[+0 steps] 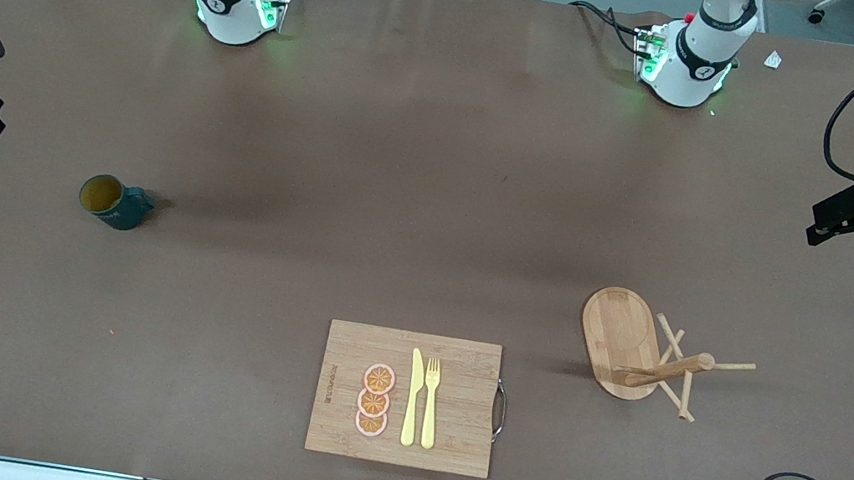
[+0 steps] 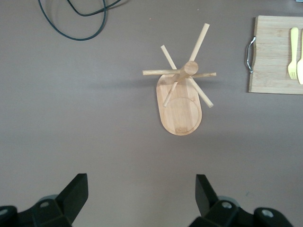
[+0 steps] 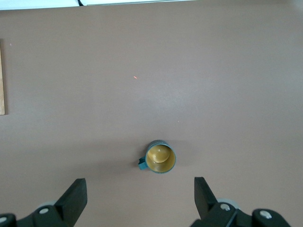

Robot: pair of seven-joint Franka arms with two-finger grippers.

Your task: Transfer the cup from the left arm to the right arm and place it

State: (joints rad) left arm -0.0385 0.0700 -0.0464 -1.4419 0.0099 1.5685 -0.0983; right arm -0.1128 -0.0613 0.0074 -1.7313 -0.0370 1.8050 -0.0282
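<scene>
Brown table (image 1: 434, 190); upright cup (image 1: 113, 201)

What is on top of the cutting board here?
On the cutting board lie three orange slices in a row, a yellow knife and a yellow fork side by side. Whatever lies beneath the board is covered.
</scene>
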